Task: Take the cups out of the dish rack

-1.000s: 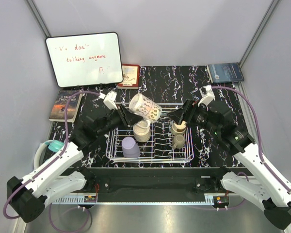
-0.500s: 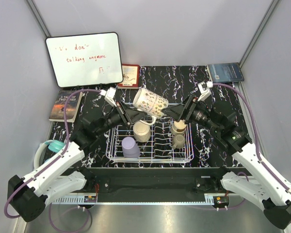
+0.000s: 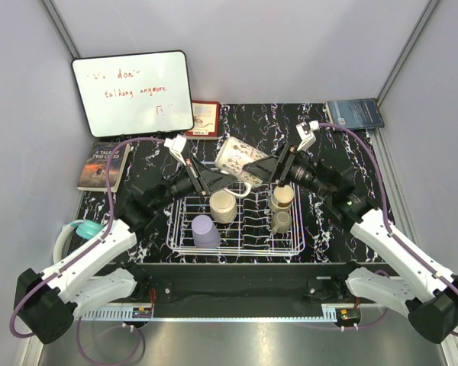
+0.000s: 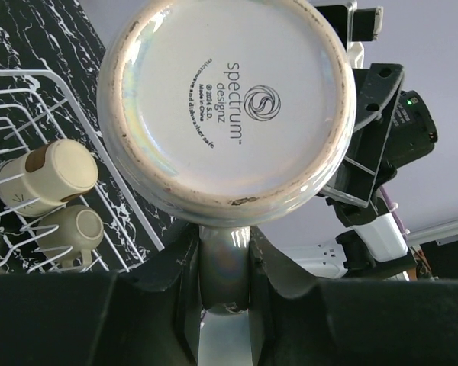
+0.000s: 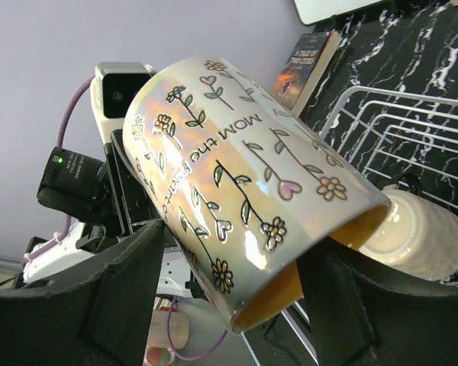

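Observation:
A floral iridescent mug [image 3: 239, 158] hangs in the air above the far edge of the white dish rack [image 3: 237, 248]. My left gripper [image 4: 224, 276] is shut on its handle [image 4: 224, 259], and the mug's base [image 4: 229, 99] faces the left wrist camera. My right gripper [image 5: 237, 299] is open, with one jaw outside the mug and the other at its open end [image 5: 244, 183]. In the rack stand a lavender cup [image 3: 205, 230], a cream cup [image 3: 223, 204], a tan cup [image 3: 281, 197] and an olive-grey cup [image 3: 281, 222]. I see no clear cup.
A whiteboard [image 3: 133, 91] leans at the back left. A book [image 3: 104, 165] lies left of the rack, a red book [image 3: 204, 118] behind it and a blue book [image 3: 355, 113] at the back right. A teal object [image 3: 84, 227] sits by the left arm.
My left gripper has carried the mug up and to the right, away from the rack. My right gripper has moved left and its jaws have come to either side of the mug's wall at the open end.

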Tool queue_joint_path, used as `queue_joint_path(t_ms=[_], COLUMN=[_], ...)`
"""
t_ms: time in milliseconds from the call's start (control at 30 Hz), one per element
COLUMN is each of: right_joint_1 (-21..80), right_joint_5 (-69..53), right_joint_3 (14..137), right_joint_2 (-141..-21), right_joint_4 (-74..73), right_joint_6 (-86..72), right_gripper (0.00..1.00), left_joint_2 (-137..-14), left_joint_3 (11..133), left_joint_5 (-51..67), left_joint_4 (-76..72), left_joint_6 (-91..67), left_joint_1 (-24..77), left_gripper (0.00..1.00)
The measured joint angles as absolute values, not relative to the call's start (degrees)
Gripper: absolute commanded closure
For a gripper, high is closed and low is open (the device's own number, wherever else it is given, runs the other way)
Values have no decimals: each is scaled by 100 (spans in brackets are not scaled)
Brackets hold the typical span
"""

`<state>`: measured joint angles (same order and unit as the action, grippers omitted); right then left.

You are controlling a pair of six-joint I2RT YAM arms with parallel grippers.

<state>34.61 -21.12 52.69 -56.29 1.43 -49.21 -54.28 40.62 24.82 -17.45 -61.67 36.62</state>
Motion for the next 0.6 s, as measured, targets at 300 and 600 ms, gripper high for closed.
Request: queue_joint_path(t_ms=[300, 600], right_joint_1=[3457, 3444], right_joint_5=[-2373, -2650], right_joint_3=[5282, 5330], right_joint_2=[-6023, -6104], right_joint_4=[746, 1153], right_joint_6=[-5105, -4917], right_gripper=[65, 100], left_joint_2=[-5640, -6034], left_joint_3=[3872, 3780], left_joint_5=[2523, 2829], left_joint_4=[-2130, -2602], left_joint_6=[-6401, -6941], left_joint_1=[3621, 3605], left_gripper=[100, 100])
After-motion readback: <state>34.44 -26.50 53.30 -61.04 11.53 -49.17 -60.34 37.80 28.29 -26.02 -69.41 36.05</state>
